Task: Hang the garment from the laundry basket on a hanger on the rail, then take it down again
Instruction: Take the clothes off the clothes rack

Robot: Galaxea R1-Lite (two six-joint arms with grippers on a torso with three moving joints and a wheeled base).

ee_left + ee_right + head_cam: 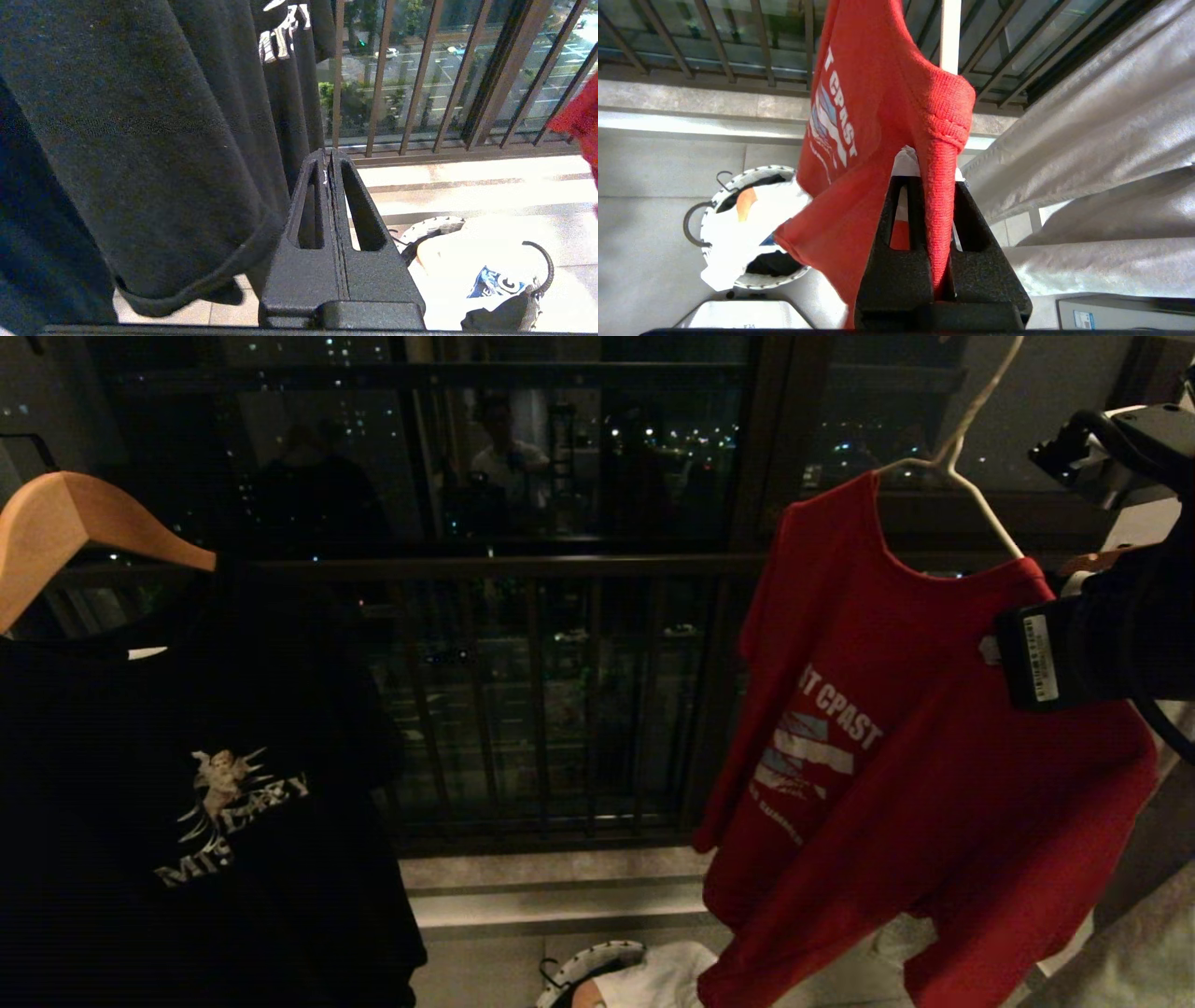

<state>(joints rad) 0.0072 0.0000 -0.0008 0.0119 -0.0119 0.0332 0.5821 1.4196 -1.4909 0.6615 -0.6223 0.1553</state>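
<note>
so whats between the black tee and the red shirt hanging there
No other clothing: in the head view only the dark balcony railing and window show between the black T-shirt and the red T-shirt, with the laundry basket on the floor below that gap.

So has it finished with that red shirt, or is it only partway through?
Partway, it seems. Done: the red T-shirt hangs on the white wire hanger. In hand: the right end effector is shut on the shirt's shoulder fabric, perhaps to start taking it down. Left: getting the shirt off. The laundry basket sits below. The left end effector is shut and idle beside the black T-shirt.
</note>
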